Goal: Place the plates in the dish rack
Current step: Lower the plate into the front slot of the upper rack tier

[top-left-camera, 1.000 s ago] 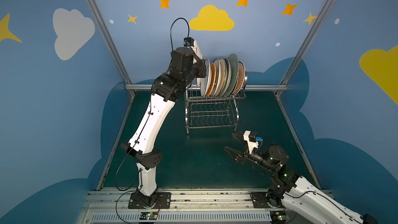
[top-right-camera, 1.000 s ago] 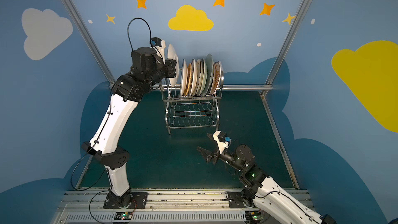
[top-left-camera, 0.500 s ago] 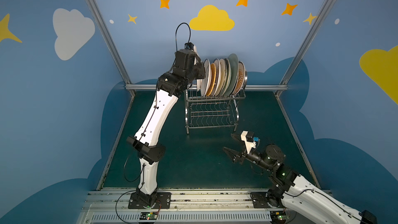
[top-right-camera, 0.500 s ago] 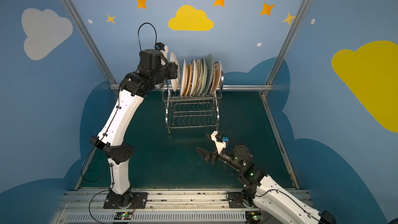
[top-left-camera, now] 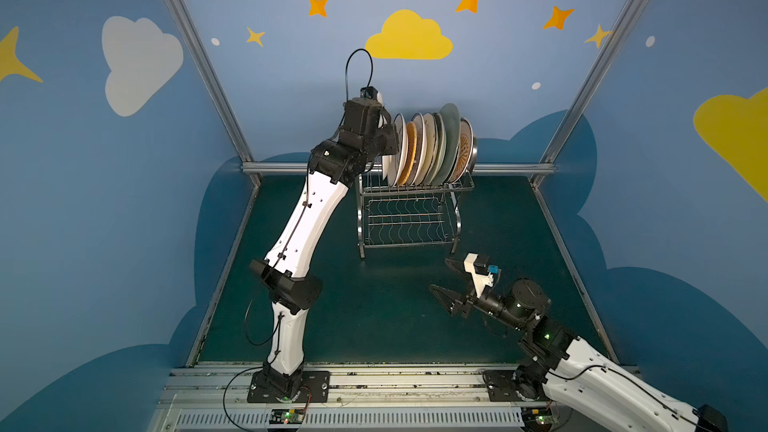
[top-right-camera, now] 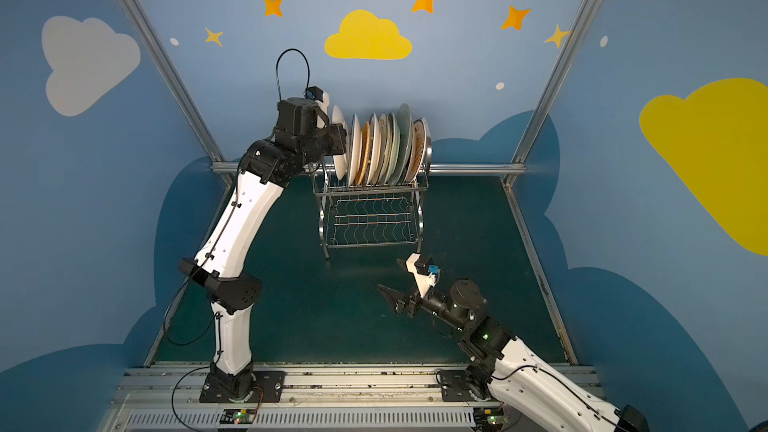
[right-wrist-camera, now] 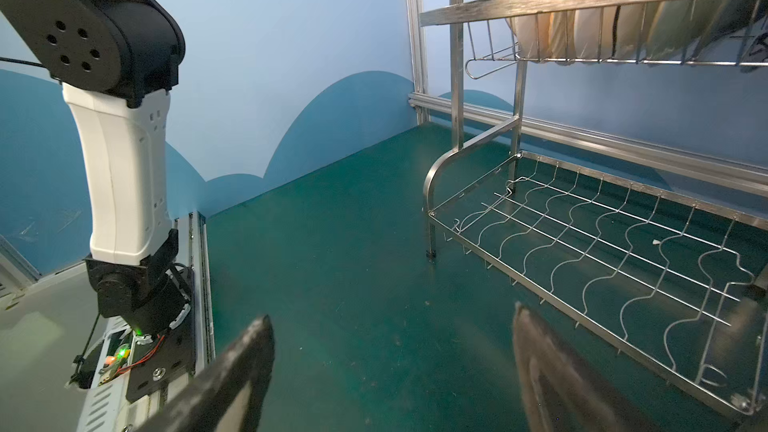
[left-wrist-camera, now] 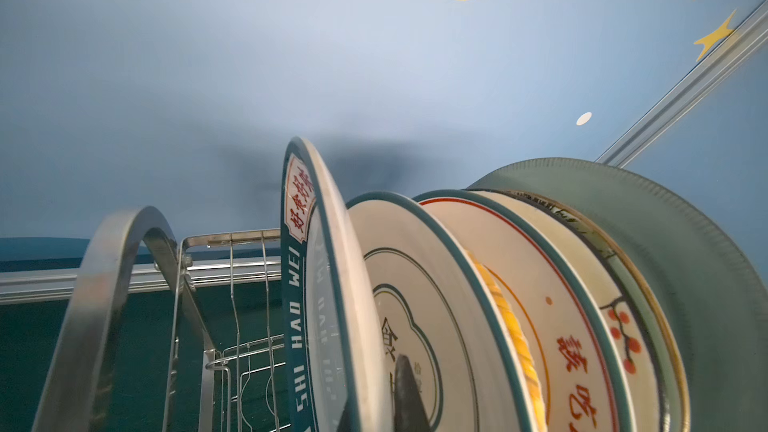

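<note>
Left end effector: clamped on the rim of the teal lettered plate. One dark finger shows behind that plate, in the gap to the neighbouring white plate. The plate face hides the second finger.

In a top view the held plate stands near upright at the 9 o'clock end of the row of plates, a little apart from them, over the upper tier of the dish rack. The rack sits at 12 o'clock on the green tabletop. No plate lies loose on it; likely the last one to load.

Right end effector: jaws wide apart, empty, hovering above the tabletop at about 5 o'clock from the rack.

Risks:
- If let go before the lower edge sits in a slot, the plate could tip toward the arched side frame or against its neighbour.
- The finger in the gap may drag the white plate when it pulls out.

Hidden: the plate's lower edge and its slot are cut off in the wrist view, and the wrist body covers the grip in both top views. The plate count is unclear because they overlap.
</note>
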`<state>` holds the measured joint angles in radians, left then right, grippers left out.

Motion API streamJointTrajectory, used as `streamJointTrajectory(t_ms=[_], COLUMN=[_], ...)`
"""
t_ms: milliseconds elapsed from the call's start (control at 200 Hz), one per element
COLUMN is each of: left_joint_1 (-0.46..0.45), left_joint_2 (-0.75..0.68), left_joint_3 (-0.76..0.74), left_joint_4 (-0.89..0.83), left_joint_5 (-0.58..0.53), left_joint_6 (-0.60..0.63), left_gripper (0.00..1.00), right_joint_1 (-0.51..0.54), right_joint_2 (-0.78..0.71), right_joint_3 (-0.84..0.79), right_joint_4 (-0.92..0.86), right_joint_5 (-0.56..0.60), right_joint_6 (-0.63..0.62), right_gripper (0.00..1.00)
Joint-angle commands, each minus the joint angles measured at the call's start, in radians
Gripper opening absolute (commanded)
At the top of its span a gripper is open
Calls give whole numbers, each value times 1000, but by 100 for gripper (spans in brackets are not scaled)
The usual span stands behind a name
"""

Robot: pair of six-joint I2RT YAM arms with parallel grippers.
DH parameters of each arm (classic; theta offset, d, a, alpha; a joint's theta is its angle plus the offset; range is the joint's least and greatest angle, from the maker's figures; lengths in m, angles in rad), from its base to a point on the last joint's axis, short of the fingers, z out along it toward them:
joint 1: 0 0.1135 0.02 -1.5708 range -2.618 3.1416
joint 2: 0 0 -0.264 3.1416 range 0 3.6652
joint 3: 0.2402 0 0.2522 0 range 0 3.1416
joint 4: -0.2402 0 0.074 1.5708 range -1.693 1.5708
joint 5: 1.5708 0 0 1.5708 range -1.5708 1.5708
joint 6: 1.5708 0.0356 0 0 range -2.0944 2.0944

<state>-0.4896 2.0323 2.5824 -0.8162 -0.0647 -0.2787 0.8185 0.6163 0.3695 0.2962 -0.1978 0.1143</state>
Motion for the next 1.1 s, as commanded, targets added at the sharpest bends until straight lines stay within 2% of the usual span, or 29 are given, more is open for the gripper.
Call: streamJointTrajectory(t_ms=[0, 671, 1096], left_joint_1=[5, 6, 6], left_joint_2=[-3, -56, -222], left_joint_3=[27, -138, -453], left_joint_4=[42, 100, 289], left_joint_5=[-7, -9, 8], left_joint_6=[-2, 10, 32], left_gripper=[4, 4, 4], right_joint_1=[7, 12, 14], right_joint_2=[-10, -21, -16], right_joint_3=[24, 26, 27], right_joint_4=[12, 6, 7], right_joint_5=[13, 17, 15], right_joint_6=[-7, -10, -12], right_gripper=[88, 88, 88])
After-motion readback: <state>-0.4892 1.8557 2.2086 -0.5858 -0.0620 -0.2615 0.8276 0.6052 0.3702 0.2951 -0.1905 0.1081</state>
